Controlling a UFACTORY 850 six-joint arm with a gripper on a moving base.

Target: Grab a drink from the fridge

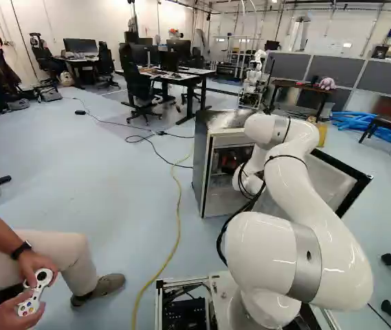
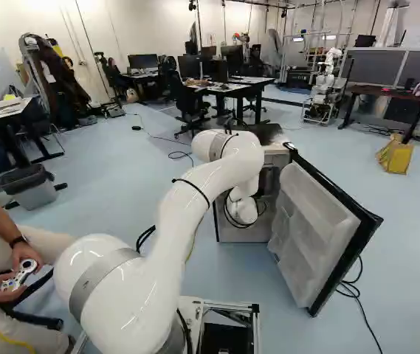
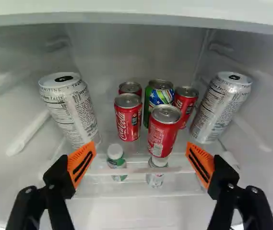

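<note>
"The gripper (image 3: 141, 145), what's it doing?"

"Standing spread inside the fridge (image 1: 200, 161), pinching nothing."

"And the drinks?"

"Just ahead of it: a nearest red can (image 3: 162, 132), in line with the gap between the fingers, and another red can (image 3: 128, 117) to its left. Behind those, a green can (image 3: 159, 91) with a red can on either side (only part of the left one shows)."

"Anything flanking them?"

"Two tall silver cans, one near the left wall (image 3: 71, 112), one near the right (image 3: 220, 108). Lower down, nearer than the red cans, a small bottle (image 3: 116, 155) with a white cap."

"Outside?"

"The white arm (image 2: 187, 206) reaches forward into the fridge, whose door (image 2: 309, 228) hangs open on the right. A yellow cable (image 1: 179, 220) runs along the floor to the left, and on the far side stands another robot (image 2: 324, 85)"
</note>
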